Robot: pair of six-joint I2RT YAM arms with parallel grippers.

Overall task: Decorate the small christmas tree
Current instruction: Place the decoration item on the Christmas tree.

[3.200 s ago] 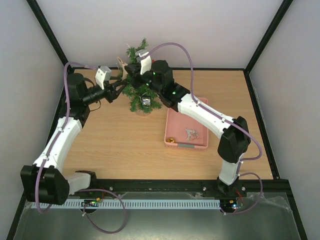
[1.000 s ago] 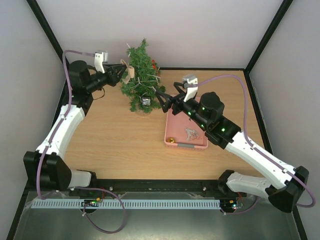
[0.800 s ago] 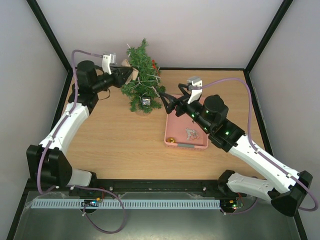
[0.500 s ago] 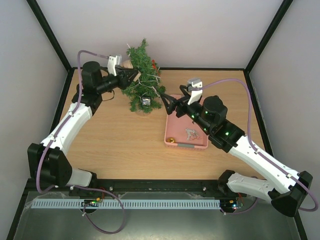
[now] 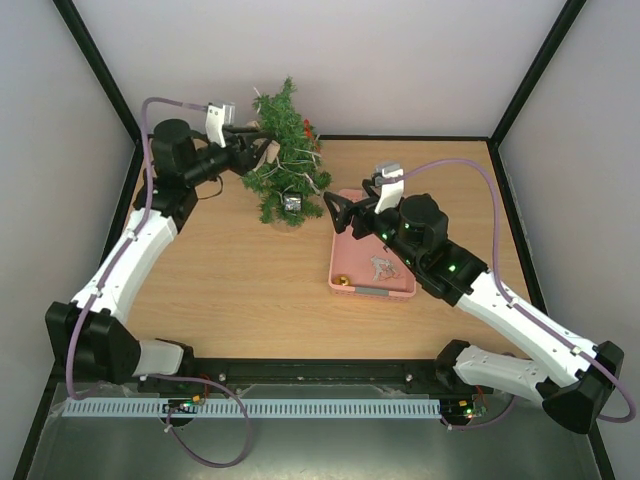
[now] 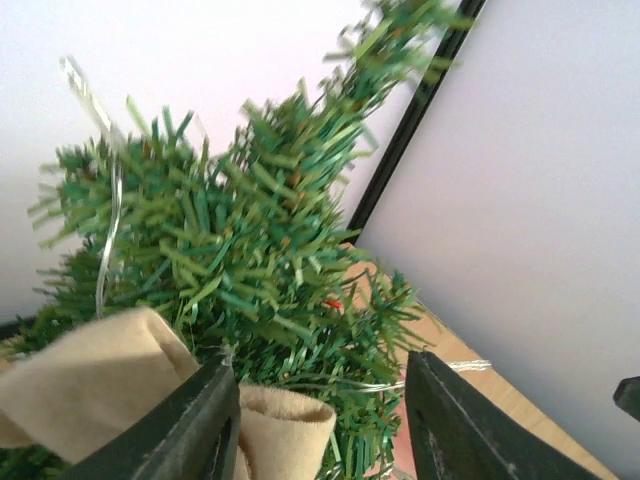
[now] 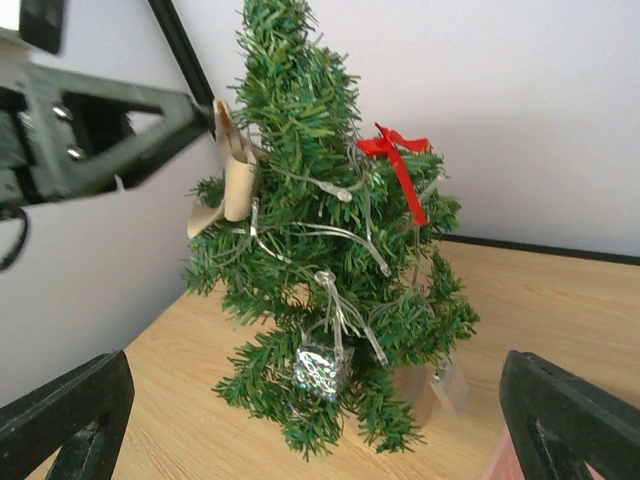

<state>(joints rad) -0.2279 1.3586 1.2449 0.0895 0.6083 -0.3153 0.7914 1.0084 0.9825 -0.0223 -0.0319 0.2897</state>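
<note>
The small christmas tree (image 5: 284, 160) stands at the back of the table, with light strands, a red bow (image 7: 395, 150) and a silver gift box (image 7: 322, 368) on it. A beige bow (image 7: 235, 175) sits on an upper left branch. My left gripper (image 5: 260, 150) is at that bow with its jaws apart. In the left wrist view the beige bow (image 6: 285, 425) rests against one finger (image 6: 200, 430), with a gap to the other. My right gripper (image 5: 336, 212) hovers wide open and empty to the right of the tree, facing it.
A pink basket (image 5: 400, 292) lies right of the tree under my right arm, holding a gold ball (image 5: 343, 281) and a silver ornament (image 5: 380, 266). Walls and black frame posts stand close behind the tree.
My left gripper carried the beige bow to the tree's upper left branches, then its jaws spread apart and the arm eased back a little. The right arm swung back from the treetop to the right of the tree.
</note>
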